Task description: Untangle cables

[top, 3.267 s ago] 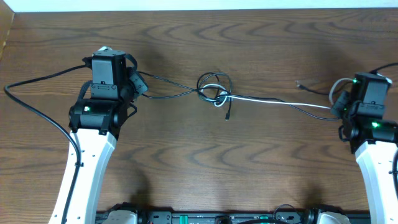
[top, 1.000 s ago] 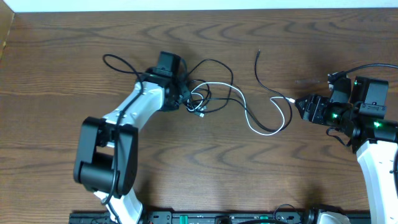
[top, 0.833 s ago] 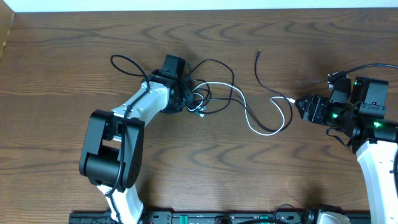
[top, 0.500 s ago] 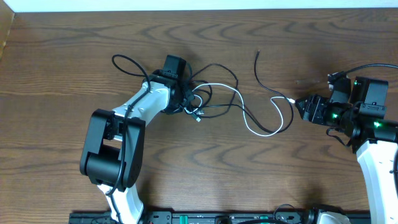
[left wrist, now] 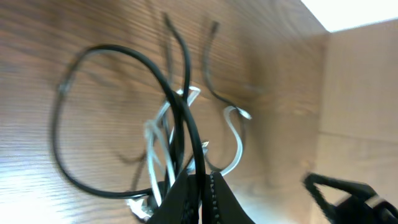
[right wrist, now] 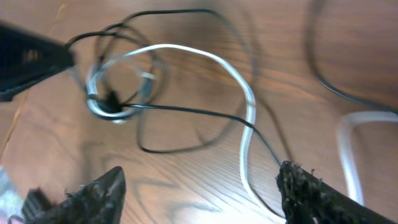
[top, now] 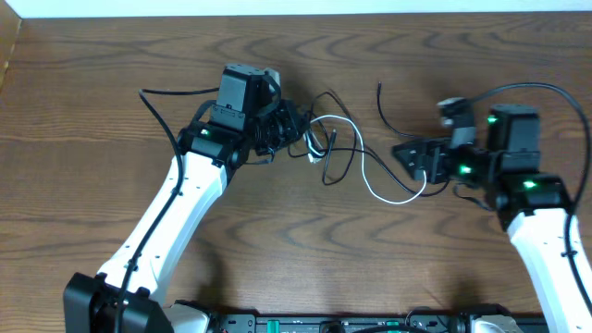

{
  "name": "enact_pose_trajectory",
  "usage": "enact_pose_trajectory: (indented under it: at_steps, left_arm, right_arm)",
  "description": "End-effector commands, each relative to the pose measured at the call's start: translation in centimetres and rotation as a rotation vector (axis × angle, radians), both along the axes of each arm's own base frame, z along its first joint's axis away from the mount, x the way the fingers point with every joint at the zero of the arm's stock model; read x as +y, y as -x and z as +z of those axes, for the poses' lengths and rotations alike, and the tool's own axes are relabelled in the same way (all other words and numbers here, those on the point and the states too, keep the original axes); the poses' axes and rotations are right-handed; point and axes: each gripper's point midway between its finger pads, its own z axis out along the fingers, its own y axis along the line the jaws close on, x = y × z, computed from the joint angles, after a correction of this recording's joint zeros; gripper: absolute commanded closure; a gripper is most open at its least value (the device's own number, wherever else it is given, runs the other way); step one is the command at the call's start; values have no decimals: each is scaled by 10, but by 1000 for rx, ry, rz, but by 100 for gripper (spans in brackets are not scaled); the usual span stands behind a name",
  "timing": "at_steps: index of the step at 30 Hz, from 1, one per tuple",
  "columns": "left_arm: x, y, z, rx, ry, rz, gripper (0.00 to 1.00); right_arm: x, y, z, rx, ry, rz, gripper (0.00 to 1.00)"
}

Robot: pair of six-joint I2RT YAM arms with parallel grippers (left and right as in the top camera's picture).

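Observation:
The cables (top: 326, 141) lie knotted mid-table: thin black cords looped with one white cord (top: 375, 185) that trails right. A black cord's loose end reaches further back. My left gripper (top: 298, 129) is at the knot's left side. In the left wrist view it (left wrist: 204, 177) is shut on a black cord (left wrist: 180, 106), with white loops (left wrist: 233, 134) beyond. My right gripper (top: 407, 155) faces left at the white cord's right end. In the right wrist view it (right wrist: 202, 190) is open, its fingers (right wrist: 305, 186) wide apart with nothing between them. The white cord (right wrist: 249, 112) runs ahead to the knot (right wrist: 115, 93).
The table is dark wood (top: 305, 250). A thick black arm cable (top: 162, 106) loops behind the left arm, and another (top: 532, 88) arches over the right arm. A pale wall edge (top: 277, 7) runs along the back.
My left gripper has shut on a black cord and drawn the knot slightly up and right. The right arm has swung left toward the white cord, its jaws much wider.

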Motion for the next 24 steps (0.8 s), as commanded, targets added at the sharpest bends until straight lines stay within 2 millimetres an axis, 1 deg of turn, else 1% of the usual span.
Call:
enact_pose_trajectory:
  at_steps: [1, 3, 4, 8, 9, 15, 17, 18, 19, 21, 23, 24]
  left_arm:
    - [-26, 14, 35, -41, 141, -120, 93]
    - [-33, 18, 43, -35, 193, -151, 92]
    - [-39, 23, 52, -28, 248, -185, 93]
    - [-45, 28, 60, -30, 294, -230, 93]
    - [-46, 29, 60, -24, 298, -231, 93]
    - [-49, 33, 64, -14, 326, -255, 93]
    - [-49, 33, 64, -13, 326, -255, 92]
    - [-49, 33, 64, -14, 325, -255, 93]
    - [-49, 33, 64, -14, 325, -254, 92]
    - [-49, 33, 64, -15, 325, -255, 93]
    - [-49, 33, 64, -18, 323, -257, 93]
    - [-49, 33, 64, -19, 323, -258, 93]
  right_arm:
    - [43, 6, 15, -82, -14, 143, 39]
    - [51, 3, 12, -87, 2, 140, 48]
    - [59, 1, 5, -66, 18, 121, 50]
    - [76, -3, -8, -50, 20, 150, 51]
    - [79, -8, -15, -32, 20, 138, 51]
    - [88, -26, -44, 65, -21, 76, 54]
    - [89, -31, -53, 90, -29, 60, 65]
    - [90, -32, -58, 105, -26, 57, 77]
    - [90, -32, -62, 113, -24, 57, 81]
    - [90, -32, -65, 123, -20, 57, 82]
    - [90, -31, -67, 128, -19, 57, 90]
    - [90, -32, -66, 127, -22, 58, 92]
